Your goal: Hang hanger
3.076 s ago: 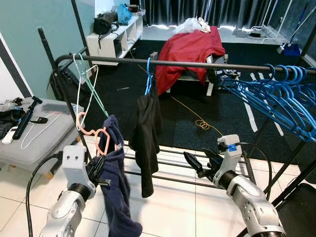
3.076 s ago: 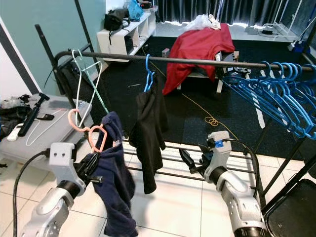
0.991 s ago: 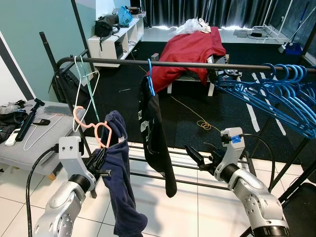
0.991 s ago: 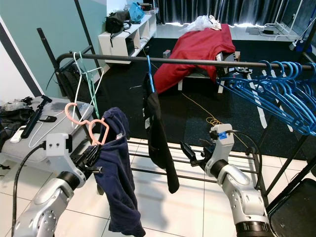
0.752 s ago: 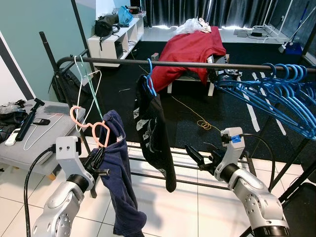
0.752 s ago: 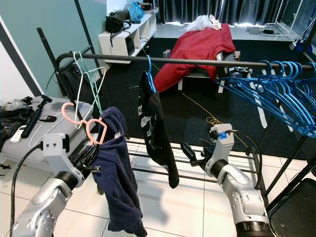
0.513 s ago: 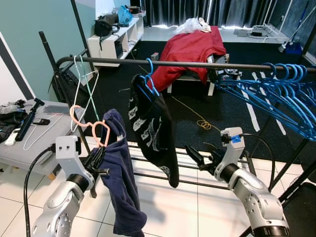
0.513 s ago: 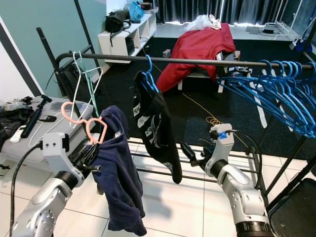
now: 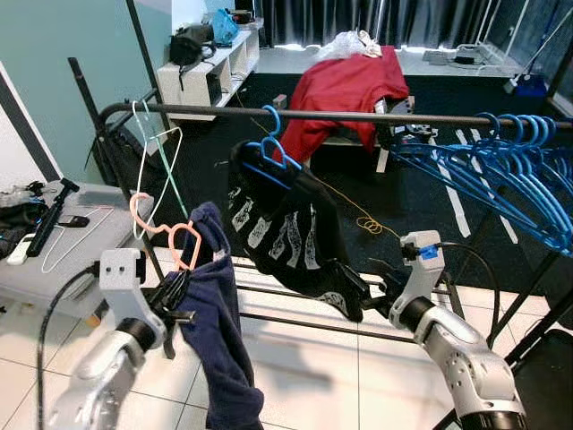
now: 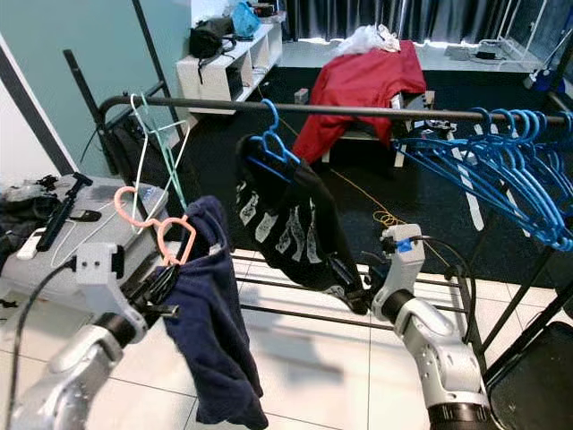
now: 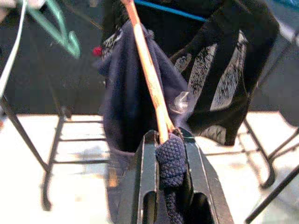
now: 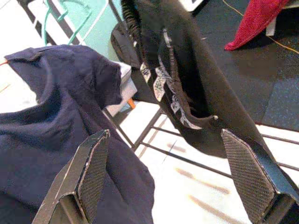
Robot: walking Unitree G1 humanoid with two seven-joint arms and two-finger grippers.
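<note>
- The black shirt (image 9: pixel 291 235) on its blue hanger (image 9: pixel 269 148) has swung out since half a second ago; it hung nearly straight a second ago, and its lower hem now reaches toward 4 o'clock, up against the right gripper (image 12: pixel 170 172).
- That swing narrows the free stretch of rail (image 9: pixel 358 116) at 12 o'clock, so I judge the hang is better timed once the shirt settles.
- The left gripper (image 11: pixel 164 154) is at 8 o'clock, fingers closed tight on the pink hanger (image 9: pixel 179 240) and a fold of the navy garment (image 9: pixel 215 331) draped on it.
- The pink hanger sits well below the rail, its hook pointing up toward 11 o'clock, not yet over the bar; the lift is the step left.
- The right gripper's fingers are spread wide and hold nothing; in its wrist view the black shirt hangs between them.
- In the way: white and green empty hangers (image 9: pixel 152 143) at 10 o'clock on the rail, and the black shirt just beside the likely landing spot.
- A bunch of blue hangers (image 9: pixel 501 170) crowds the rail at 2 o'clock.
- Beyond, a red cloth (image 9: pixel 345 90) lies over furniture at 12 o'clock, and a grey padded bench with gear on it sits at 9 o'clock.
</note>
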